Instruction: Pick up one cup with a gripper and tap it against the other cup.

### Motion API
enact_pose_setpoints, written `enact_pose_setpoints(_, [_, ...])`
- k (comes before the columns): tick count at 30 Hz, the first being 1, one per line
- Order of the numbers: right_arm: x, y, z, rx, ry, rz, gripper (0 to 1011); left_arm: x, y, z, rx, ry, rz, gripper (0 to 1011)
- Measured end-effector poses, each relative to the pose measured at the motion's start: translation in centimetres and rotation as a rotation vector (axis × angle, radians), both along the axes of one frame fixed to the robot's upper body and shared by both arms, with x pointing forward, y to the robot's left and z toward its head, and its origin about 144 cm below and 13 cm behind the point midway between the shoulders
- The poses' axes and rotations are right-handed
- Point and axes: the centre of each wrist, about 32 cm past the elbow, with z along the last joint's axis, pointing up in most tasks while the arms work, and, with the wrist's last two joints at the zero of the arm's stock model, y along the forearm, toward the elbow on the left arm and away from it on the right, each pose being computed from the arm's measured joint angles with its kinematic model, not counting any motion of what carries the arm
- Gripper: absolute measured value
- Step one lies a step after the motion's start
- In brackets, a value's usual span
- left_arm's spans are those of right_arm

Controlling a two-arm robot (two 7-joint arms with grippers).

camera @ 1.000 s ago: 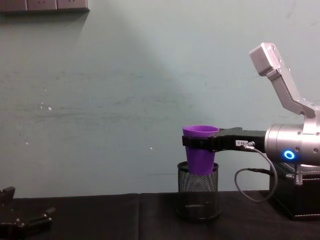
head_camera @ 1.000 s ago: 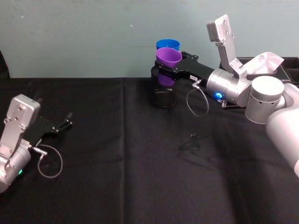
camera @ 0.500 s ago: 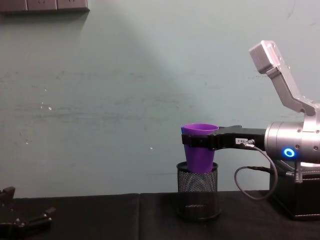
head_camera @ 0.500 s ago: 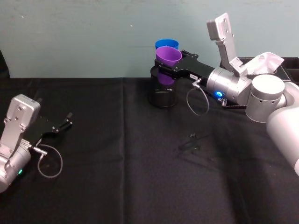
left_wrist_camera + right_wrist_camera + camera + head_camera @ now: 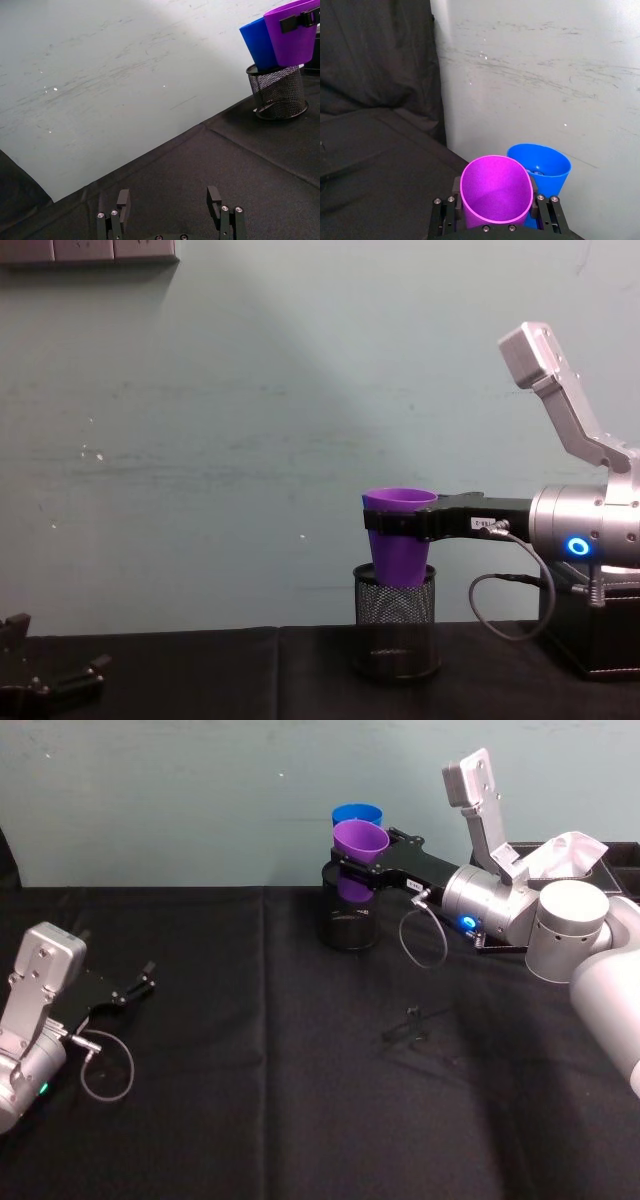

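The purple cup (image 5: pixel 360 840) hangs above the black mesh pen holder (image 5: pixel 348 925), with my right gripper (image 5: pixel 358 862) shut on it just below the rim. The blue cup (image 5: pixel 357 815) stands right behind it, its base on top of the pen holder. In the right wrist view the purple cup (image 5: pixel 495 195) is against or almost against the blue cup (image 5: pixel 545 167); I cannot tell whether they touch. The chest view has the purple cup (image 5: pixel 400 540) in front of the blue one. My left gripper (image 5: pixel 140 985) rests open at the table's left.
A black box holding a crumpled white sheet (image 5: pixel 565 855) stands behind my right arm. A small black object (image 5: pixel 410 1020) lies on the black cloth mid-table. The pale wall (image 5: pixel 200 800) rises close behind the cups.
My right gripper has kept the purple cup almost where it was. The left arm has not moved.
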Motion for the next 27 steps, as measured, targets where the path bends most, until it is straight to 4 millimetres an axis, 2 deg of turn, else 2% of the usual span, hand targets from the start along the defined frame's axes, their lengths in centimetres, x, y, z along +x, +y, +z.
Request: enact_pose_setpoints(27, [0.0, 0.0, 0.0, 0.001, 0.0, -0.002, 724, 0.0, 0.0, 0.0, 0.0, 0.0, 0.0, 1000])
